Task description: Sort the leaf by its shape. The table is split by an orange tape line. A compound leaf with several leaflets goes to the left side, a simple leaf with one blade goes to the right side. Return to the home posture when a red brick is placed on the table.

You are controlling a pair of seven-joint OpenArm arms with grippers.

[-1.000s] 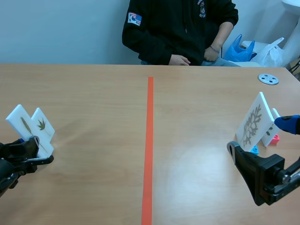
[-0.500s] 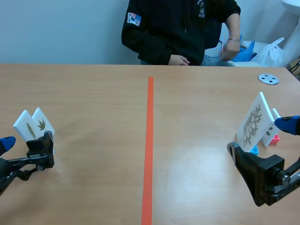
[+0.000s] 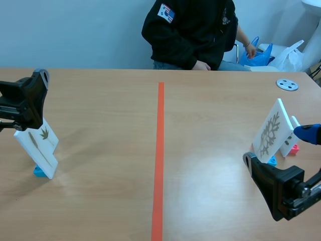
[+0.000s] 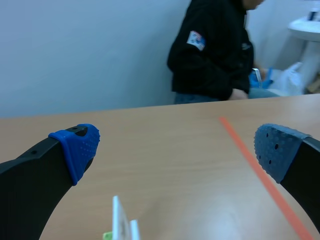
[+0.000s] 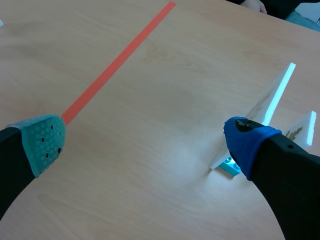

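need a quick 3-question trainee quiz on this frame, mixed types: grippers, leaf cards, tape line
1. True or false: the left gripper is open and holds nothing.
2. How many cards stand left of the tape line? A) one B) two C) four
3. Fill in: the big-leaf card stands on the ___ side of the tape line.

Key: 1 true; 2 B; 3 right.
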